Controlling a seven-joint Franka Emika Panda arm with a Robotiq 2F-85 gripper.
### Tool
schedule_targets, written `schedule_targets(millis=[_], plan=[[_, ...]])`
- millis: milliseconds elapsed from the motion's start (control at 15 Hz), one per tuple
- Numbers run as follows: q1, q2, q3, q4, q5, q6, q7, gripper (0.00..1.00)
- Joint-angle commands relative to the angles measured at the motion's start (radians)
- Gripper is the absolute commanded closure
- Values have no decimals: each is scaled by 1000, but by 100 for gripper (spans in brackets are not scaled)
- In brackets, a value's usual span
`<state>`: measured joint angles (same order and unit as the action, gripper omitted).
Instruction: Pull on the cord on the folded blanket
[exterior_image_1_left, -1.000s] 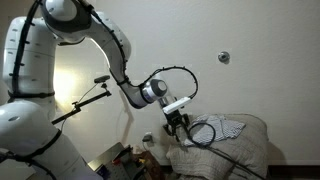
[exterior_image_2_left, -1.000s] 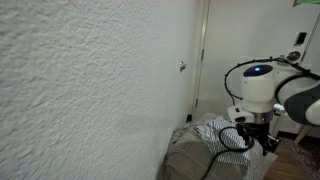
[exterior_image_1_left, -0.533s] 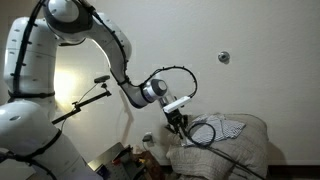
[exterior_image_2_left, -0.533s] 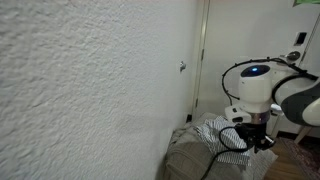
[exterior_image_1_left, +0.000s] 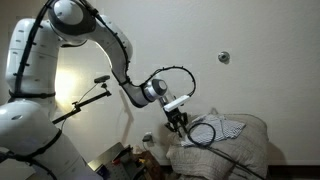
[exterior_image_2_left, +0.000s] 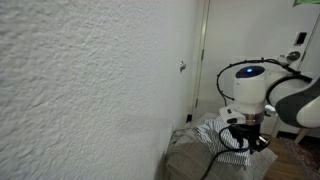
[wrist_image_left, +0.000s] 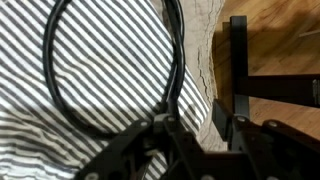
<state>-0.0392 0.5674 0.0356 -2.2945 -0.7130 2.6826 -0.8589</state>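
- The arm (exterior_image_1_left: 112, 42) is reaching down from the upper left, and its tool (exterior_image_1_left: 178, 123) is hanging right at the near edge of the folded blanket (exterior_image_1_left: 238, 152).
- The folded blanket is lying as a bulky off-white heap against the wall (exterior_image_1_left: 260, 50), with a striped patch (exterior_image_1_left: 230, 126) showing on top.
- The cord (exterior_image_1_left: 203, 133) is lying on that striped patch in an oval loop, just beside the tool; one thin black end is trailing down across the front of the heap.
- In the wrist view the tool (wrist_image_left: 200, 135) is coming in from the bottom, and its fingers (wrist_image_left: 150, 150) are standing apart with a clear gap between them.
- The cord (wrist_image_left: 178, 60) is curving down over the stripes and running in at the tip of one finger, touching it or very nearly; whether it is sitting between the jaws I cannot tell.
- Nothing is being clamped as far as I am seeing.
- Beyond the blanket's edge (wrist_image_left: 203, 35), the wooden floor (wrist_image_left: 285, 35) is showing.
- In an exterior view the tool (exterior_image_2_left: 246, 138) is hovering low over the blanket (exterior_image_2_left: 195, 158), with the cord (exterior_image_2_left: 230, 141) looping dark beneath it.
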Motion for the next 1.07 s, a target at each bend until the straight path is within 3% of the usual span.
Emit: schedule_targets(millis=[0,267,600,1000], plan=[[9,23,5,35,2,-10,-19,59],[13,48,10,63,4,-13,-23,63],[19,71,9,93,4,-21,-22,58],[22,58,2,85,-7,-11,-11,61]])
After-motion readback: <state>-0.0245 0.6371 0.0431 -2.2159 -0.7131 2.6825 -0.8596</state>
